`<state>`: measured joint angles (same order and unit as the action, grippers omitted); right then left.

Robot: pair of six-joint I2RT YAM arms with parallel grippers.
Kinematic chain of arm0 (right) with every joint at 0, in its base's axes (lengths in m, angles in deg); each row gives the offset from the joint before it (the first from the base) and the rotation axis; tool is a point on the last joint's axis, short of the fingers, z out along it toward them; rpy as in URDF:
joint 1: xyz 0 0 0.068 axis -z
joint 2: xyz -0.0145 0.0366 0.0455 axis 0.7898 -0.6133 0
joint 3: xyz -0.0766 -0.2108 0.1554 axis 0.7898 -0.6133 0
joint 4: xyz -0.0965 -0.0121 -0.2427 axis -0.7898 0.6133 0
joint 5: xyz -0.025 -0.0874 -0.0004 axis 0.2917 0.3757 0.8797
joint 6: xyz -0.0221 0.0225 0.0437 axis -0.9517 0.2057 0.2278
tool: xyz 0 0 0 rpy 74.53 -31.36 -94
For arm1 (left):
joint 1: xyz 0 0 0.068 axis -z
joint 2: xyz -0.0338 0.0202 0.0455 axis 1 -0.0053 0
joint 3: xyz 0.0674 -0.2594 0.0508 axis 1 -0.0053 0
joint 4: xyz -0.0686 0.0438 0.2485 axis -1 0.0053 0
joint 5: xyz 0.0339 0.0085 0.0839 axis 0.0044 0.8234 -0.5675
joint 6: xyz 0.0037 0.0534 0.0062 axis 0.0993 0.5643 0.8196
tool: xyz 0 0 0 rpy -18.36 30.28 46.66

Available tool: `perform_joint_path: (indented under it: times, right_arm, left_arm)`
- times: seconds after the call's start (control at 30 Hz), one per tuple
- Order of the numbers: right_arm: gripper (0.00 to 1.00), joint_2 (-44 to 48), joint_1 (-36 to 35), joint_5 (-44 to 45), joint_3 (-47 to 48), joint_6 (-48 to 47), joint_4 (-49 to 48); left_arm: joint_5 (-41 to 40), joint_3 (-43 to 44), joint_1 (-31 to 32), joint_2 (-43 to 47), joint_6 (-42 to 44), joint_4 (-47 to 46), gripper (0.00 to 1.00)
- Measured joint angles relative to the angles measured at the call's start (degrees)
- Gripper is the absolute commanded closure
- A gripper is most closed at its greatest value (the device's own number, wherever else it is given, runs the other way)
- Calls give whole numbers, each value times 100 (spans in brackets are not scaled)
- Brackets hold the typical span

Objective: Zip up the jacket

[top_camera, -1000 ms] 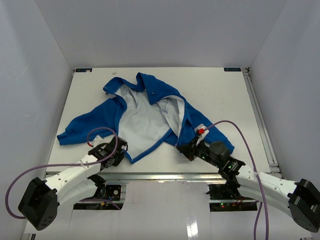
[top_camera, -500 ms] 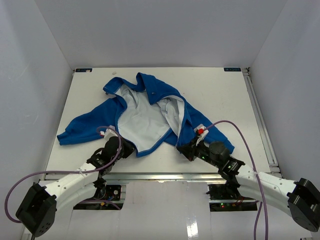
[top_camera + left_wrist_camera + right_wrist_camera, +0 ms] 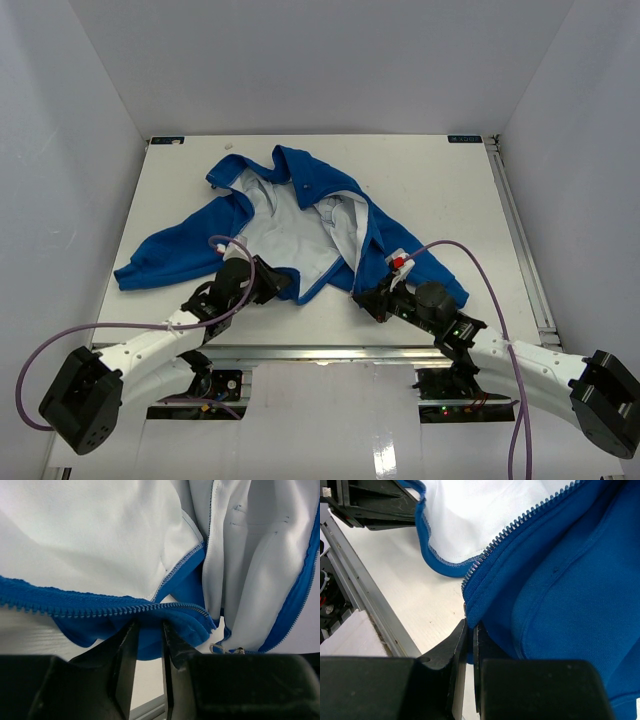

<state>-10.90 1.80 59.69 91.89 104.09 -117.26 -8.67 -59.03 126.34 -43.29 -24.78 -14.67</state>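
The bright-blue jacket (image 3: 285, 235) lies open on the white table, pale lining up. My left gripper (image 3: 278, 283) is slightly open at the lower hem of its left front panel; in the left wrist view (image 3: 150, 635) blue fabric sits between the fingers, with the zipper teeth (image 3: 100, 611) just above. A metal zipper pull (image 3: 226, 649) shows to the right, on the other panel. My right gripper (image 3: 362, 297) is shut on the bottom corner of the right front panel (image 3: 545, 595); its jaws (image 3: 470, 632) pinch the blue hem below the zipper teeth (image 3: 520, 525).
The white table (image 3: 440, 190) is walled in by pale panels. A metal rail (image 3: 522, 240) runs along its right side and another along the front edge (image 3: 320, 350). The left sleeve (image 3: 160, 260) reaches toward the left edge. The left gripper's body (image 3: 365, 502) shows in the right wrist view.
My left gripper has moved right and a little away from me, dragging the left front hem toward the right gripper. The right gripper has stayed put on its corner.
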Motion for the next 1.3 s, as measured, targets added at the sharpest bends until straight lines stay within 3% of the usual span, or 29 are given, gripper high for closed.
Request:
perform_joint_path:
  times: [0.53, 0.87, 1.3]
  right_arm:
    - [91, 9, 0, 0, 0, 0, 0]
    - [91, -105, 0, 2, 0, -2, -22]
    - [91, -106, 0, 2, 0, 0, -44]
  left_arm:
    - [-22, 642, 0, -1530, 96, -44, 50]
    - [-38, 1180, -1, -2694, 54, -86, 57]
    - [-307, 1092, -9, -2014, -98, 827, 59]
